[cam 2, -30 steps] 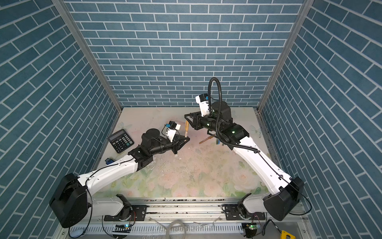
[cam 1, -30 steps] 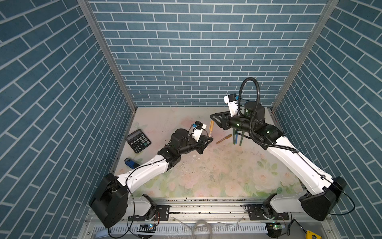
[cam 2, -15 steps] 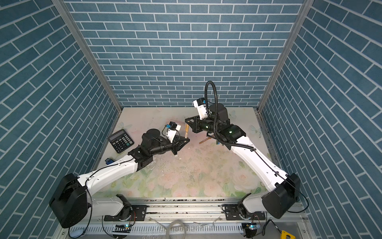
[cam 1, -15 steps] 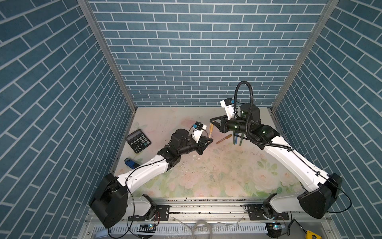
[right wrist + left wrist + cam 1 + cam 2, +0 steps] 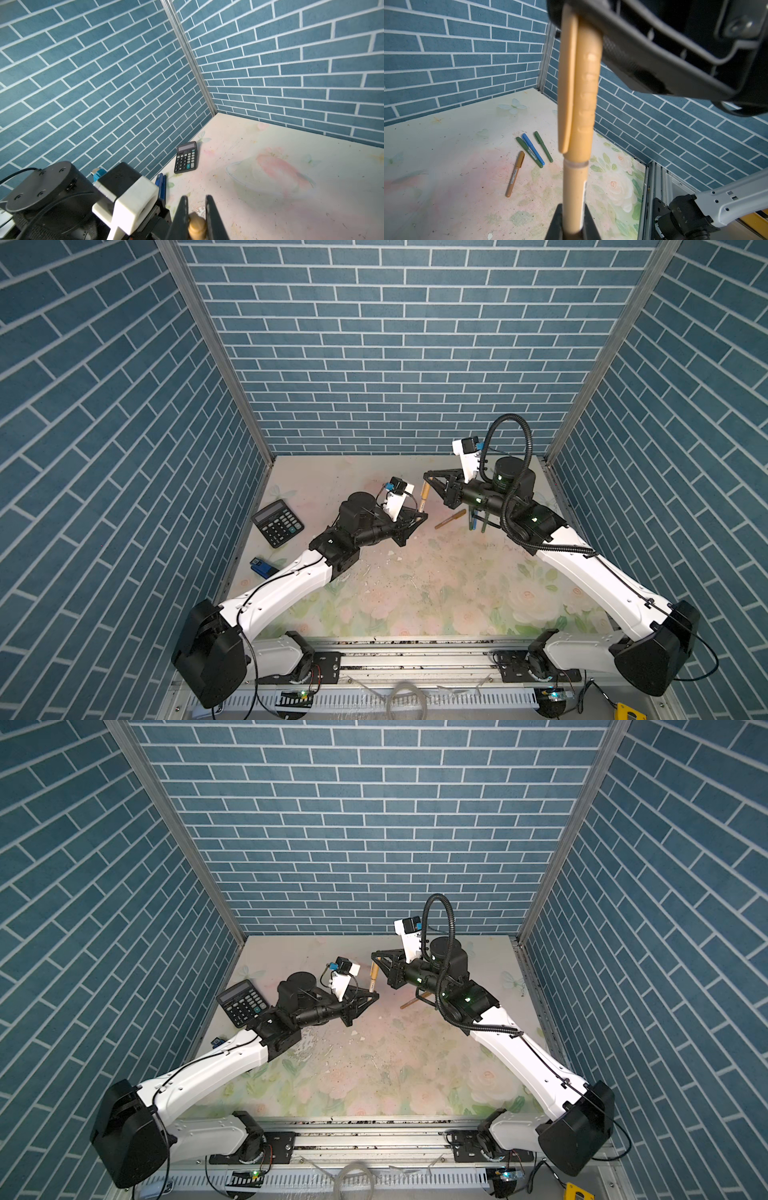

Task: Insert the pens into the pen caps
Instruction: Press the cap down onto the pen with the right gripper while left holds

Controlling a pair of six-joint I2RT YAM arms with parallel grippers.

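Jaws of the left gripper (image 5: 420, 517) are pinched tight on the lower barrel of the tan pen (image 5: 424, 498). Jaws of the right gripper (image 5: 428, 478) are pinched tight on the top of the tan cap (image 5: 587, 93).

- Pen stands near upright in the air, above the surface (image 5: 415, 593), about mid-width, toward the back wall.
- Left wrist view: cap covers the pen's upper part, with its clip running down one side. Its lower rim meets the barrel at a pale ring. Whether it is pushed fully home, cannot tell.
- Right wrist view: rounded end of the cap sits wedged between the dark fingers (image 5: 180, 214).
- Four more pens lie on the surface below the right arm, all capped:
  - brown pen (image 5: 515, 173) a little apart;
  - blue pen (image 5: 533, 148) lying against a green pen (image 5: 529, 152);
  - second green pen (image 5: 543, 146) just beside them.
- Calculator (image 5: 278, 523) lies near the left wall.
- Small blue object (image 5: 262, 567) lies nearer the front, close to the same wall.
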